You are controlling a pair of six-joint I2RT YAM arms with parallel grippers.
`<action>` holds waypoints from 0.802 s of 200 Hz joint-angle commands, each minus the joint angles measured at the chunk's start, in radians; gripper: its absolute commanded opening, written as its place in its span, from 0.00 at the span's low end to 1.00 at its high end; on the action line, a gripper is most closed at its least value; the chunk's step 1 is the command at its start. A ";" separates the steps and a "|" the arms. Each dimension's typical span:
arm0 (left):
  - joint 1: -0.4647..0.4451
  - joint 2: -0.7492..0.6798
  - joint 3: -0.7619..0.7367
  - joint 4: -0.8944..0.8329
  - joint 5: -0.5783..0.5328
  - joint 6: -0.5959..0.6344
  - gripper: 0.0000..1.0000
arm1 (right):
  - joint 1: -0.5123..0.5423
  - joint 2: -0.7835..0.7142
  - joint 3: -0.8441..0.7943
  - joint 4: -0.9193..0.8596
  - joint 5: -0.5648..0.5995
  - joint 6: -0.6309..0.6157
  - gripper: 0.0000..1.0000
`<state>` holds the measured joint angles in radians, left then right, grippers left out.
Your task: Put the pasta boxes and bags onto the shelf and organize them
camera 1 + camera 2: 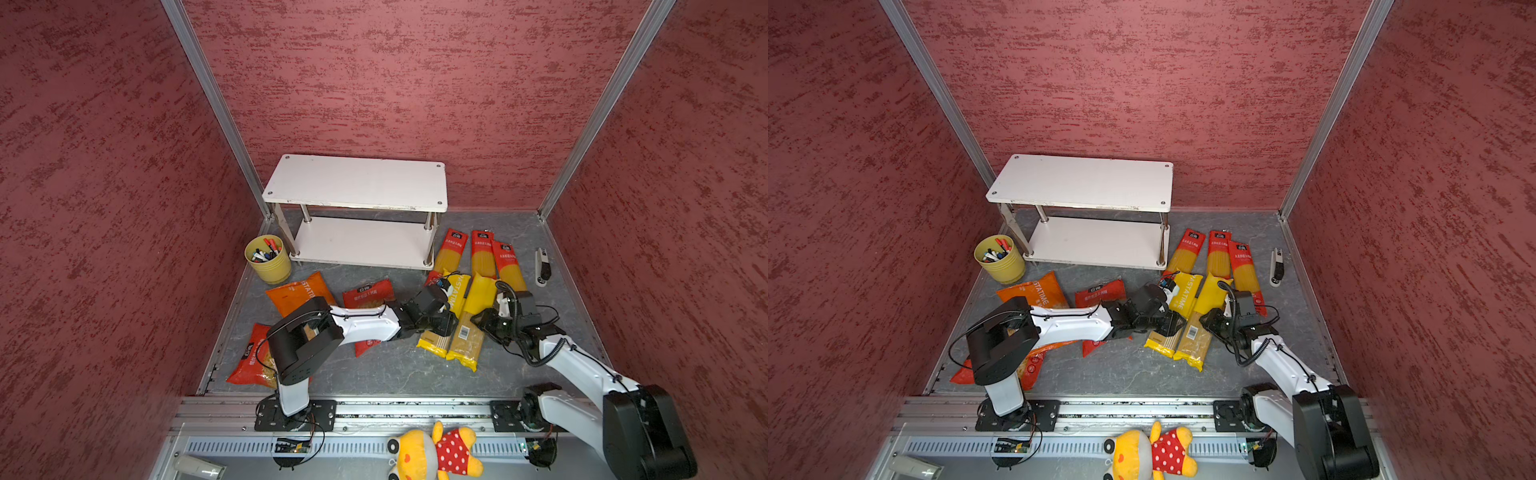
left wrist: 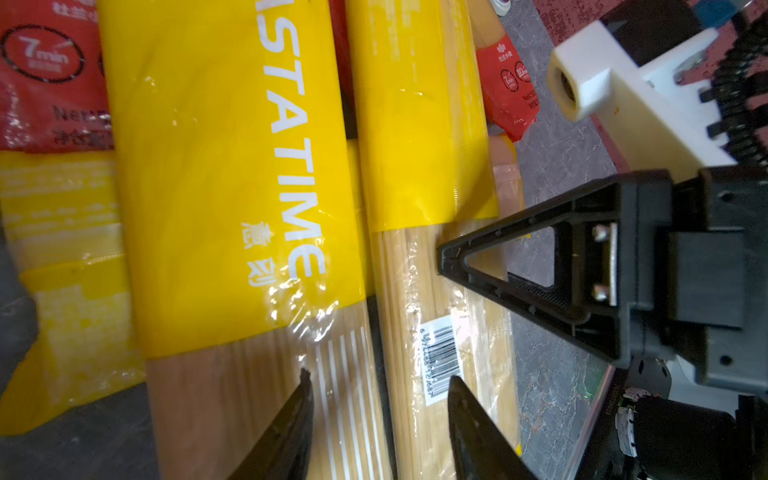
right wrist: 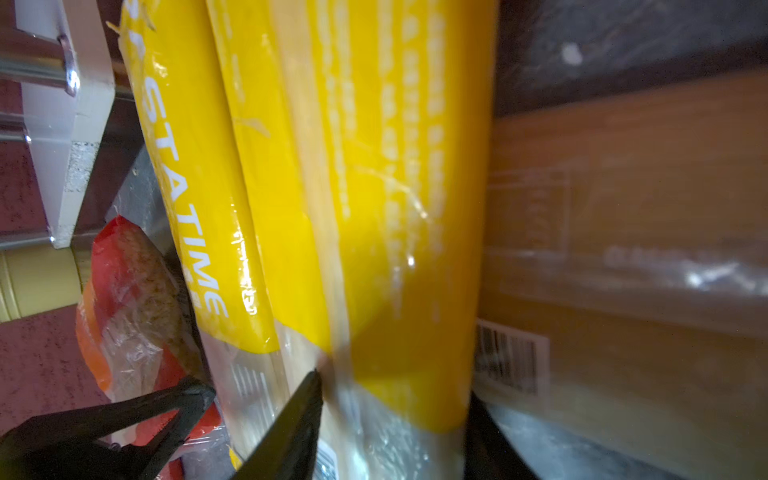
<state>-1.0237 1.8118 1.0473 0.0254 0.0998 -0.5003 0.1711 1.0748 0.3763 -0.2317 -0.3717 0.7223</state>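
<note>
left black gripper [image 2: 379, 376], jaws half spread and empty, hovers over a long yellow cellophane spaghetti pack [image 2: 232, 166] on the grey floor [image 1: 395, 370], probably poised to steady it. right black gripper [image 3: 395, 386] pinches the sides of the neighbouring yellow pack [image 3: 395, 208], seemingly to lift it onto the white two-tier shelf [image 1: 355, 183] behind.

You have the white two-tier shelf [image 1: 357, 183] upright at centre; three red packs [image 1: 482, 253] lie flat right of it, yellow packs [image 1: 467, 340] overlapping below, bags [image 1: 297, 293] at lower left.

Both boards of the shelf [image 1: 357, 183] lie bare — red spaghetti packs [image 1: 482, 253] and a pen cup [image 1: 270, 270] crowd its front corners.
</note>
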 commanded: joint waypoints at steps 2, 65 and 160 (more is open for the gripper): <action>0.000 -0.017 -0.013 0.028 0.007 -0.003 0.52 | -0.002 -0.032 0.032 0.050 -0.017 0.003 0.34; 0.001 -0.045 -0.029 0.039 0.003 -0.004 0.52 | 0.001 -0.043 0.216 -0.251 0.169 -0.072 0.11; 0.011 -0.098 -0.080 0.054 -0.011 -0.009 0.52 | 0.189 0.139 0.482 -0.543 0.666 -0.092 0.10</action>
<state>-1.0199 1.7367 0.9871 0.0624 0.0967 -0.5022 0.2764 1.1667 0.8051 -0.7834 0.1539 0.5896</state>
